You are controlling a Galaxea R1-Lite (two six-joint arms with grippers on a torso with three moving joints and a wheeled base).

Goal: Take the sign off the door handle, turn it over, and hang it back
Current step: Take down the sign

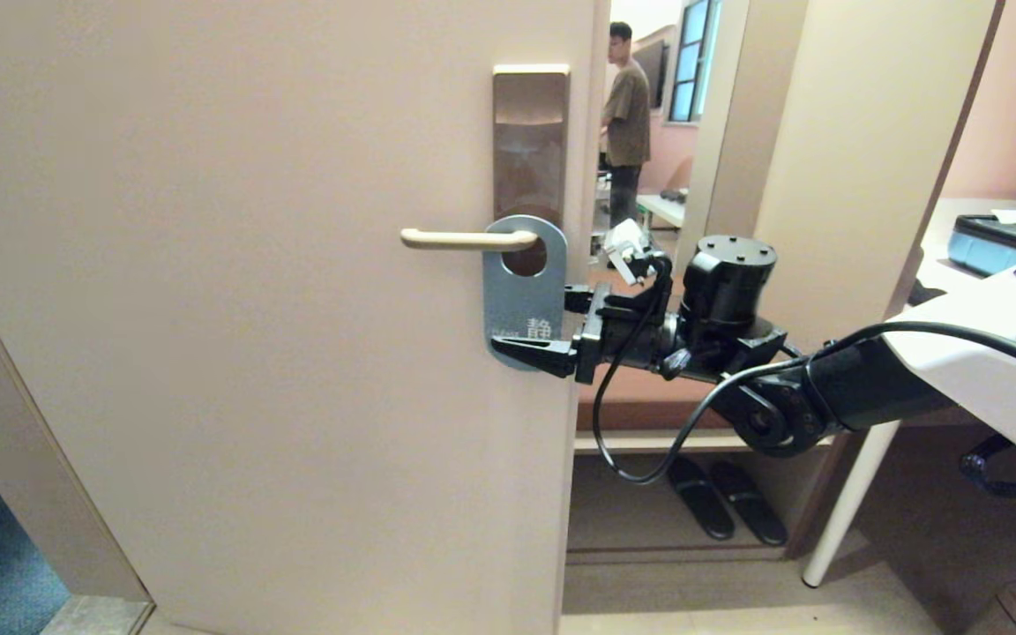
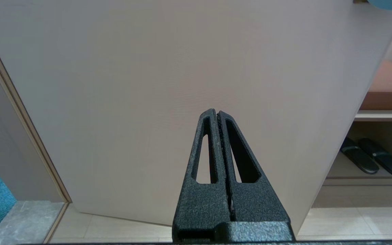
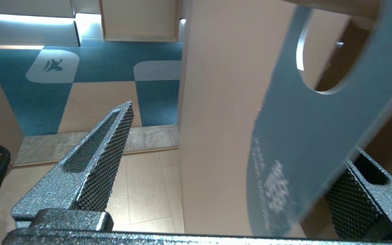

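The sign (image 1: 512, 300) hangs by its oval hole on the cream-gold door handle (image 1: 464, 238), with its grey-blue side and white character facing out. My right gripper (image 1: 552, 326) reaches in from the right at the door's edge and is open. The sign's lower end (image 3: 305, 136) lies between its fingers, close to one finger (image 3: 362, 190) and far from the other (image 3: 104, 153). In that view the right gripper (image 3: 243, 136) holds nothing. My left gripper (image 2: 218, 114) is shut and empty, parked low in front of the door panel.
The bronze lock plate (image 1: 530, 132) stands above the sign on the half-open door (image 1: 252, 309). A person (image 1: 627, 123) stands in the room beyond. Black slippers (image 1: 724, 498) lie under a shelf to the right, beside a white table leg (image 1: 847, 503).
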